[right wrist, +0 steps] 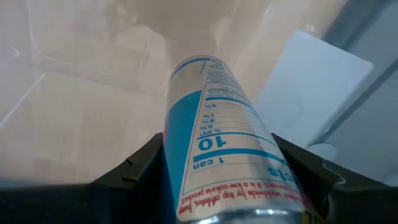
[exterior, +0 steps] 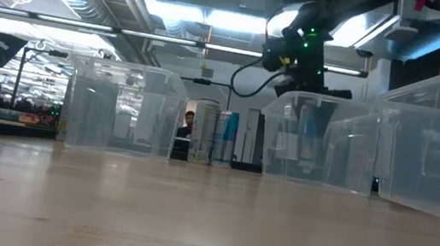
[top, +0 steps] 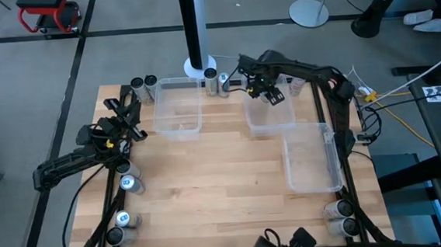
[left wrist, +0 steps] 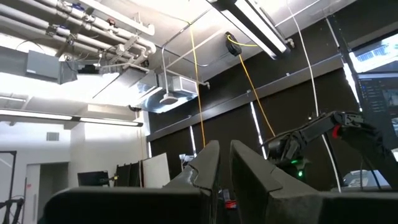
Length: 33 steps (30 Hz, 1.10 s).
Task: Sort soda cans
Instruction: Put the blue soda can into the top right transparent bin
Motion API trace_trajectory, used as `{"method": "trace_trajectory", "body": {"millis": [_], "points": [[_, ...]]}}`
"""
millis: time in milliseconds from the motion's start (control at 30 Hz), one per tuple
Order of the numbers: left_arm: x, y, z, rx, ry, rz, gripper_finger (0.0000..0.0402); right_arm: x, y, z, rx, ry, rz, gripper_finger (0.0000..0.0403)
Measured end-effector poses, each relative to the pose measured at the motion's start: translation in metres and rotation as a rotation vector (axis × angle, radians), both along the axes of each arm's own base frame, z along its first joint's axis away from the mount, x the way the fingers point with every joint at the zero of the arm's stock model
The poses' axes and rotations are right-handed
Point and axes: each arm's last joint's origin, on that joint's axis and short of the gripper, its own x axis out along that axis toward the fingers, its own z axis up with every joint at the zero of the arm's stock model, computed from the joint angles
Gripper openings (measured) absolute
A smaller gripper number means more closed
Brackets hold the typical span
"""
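Observation:
My right gripper [top: 270,93] is over the middle clear bin [top: 271,118] at the table's far side, shut on a blue-and-silver soda can [right wrist: 208,118]. In the low view it hangs above that bin [exterior: 302,61]. My left gripper [top: 126,108] waits at the far left, shut and empty [left wrist: 224,171], beside two dark cans [top: 143,84] standing upright. Two more cans [top: 217,81] stand at the far edge between the bins and show in the low view [exterior: 214,135]. Other cans are near left [top: 129,181] and near right [top: 344,216]. My right gripper pinches the blue-and-silver can by its side wall [right wrist: 180,168] between the two fingers [right wrist: 140,165], one on each side. The fingers come from above, pointing down along the can. The can is lifted clear, its far end [right wrist: 199,62] toward the bin's floor.
Three clear bins stand on the wooden table: left [top: 179,107], middle, and right [top: 311,158]. A black post on a white base [top: 198,63] rises at the far edge. Open wood lies in the table's middle [top: 209,179]. Cables run along the right edge.

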Motion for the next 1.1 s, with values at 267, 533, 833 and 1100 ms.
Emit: {"method": "trace_trajectory", "body": {"millis": [267,533,833,1100], "points": [[0.000,0.000,0.000,0.000,0.000,0.000,0.0031,0.005,-0.005,-0.017,0.015,0.031,-0.001,0.0230],[0.000,0.000,0.000,0.000,0.000,0.000,0.0031,0.009,-0.008,-0.025,-0.014,0.052,0.002,0.0234],[0.000,0.000,0.000,0.003,0.001,-0.010,0.0031,0.005,-0.007,-0.024,-0.055,0.110,-0.028,0.0314],[0.001,-0.001,0.000,0.008,0.000,-0.041,0.0031,0.003,-0.005,-0.018,-0.042,0.127,-0.019,0.0343]]}}
